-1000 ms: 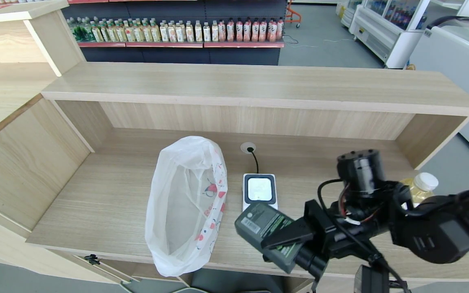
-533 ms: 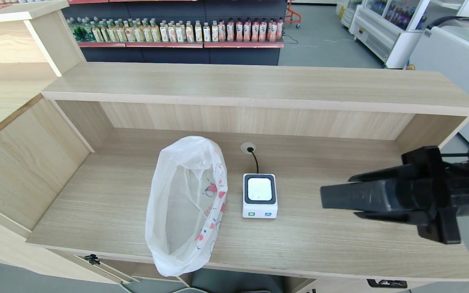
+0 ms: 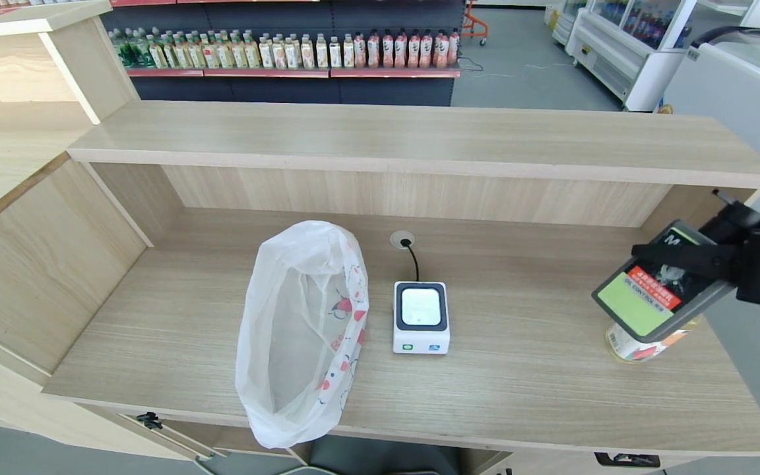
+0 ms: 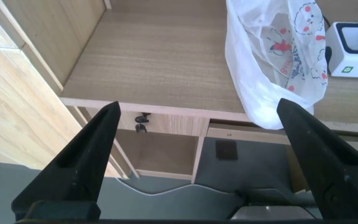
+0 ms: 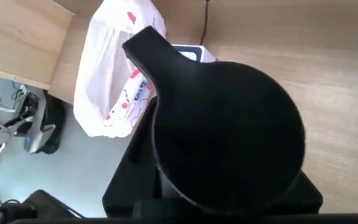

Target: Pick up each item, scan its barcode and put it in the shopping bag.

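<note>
Compared with a second ago, the right gripper [image 3: 658, 267] and its dark package [image 3: 644, 305] are away from the counter's [image 3: 518, 379] front edge by the scanner [image 3: 421, 317]. They now hang above the counter's right end. The claw is clamped on the package, with one finger lying across its upper face. The package is tilted, its green and red label turned upward. Directly under it a bottle [image 3: 632, 346] stands near the right edge, with only its lower part in sight.

The shopping bag [image 3: 301, 330] lies open at the middle of the front edge, just left of the scanner, its bottom drooping over that edge. The scanner sits mid-counter with its window facing up and its cable running toward the back wall.

The left gripper [image 4: 197, 107] hangs above and in front of the counter's front left corner, fingers spread wide and holding nothing.
</note>
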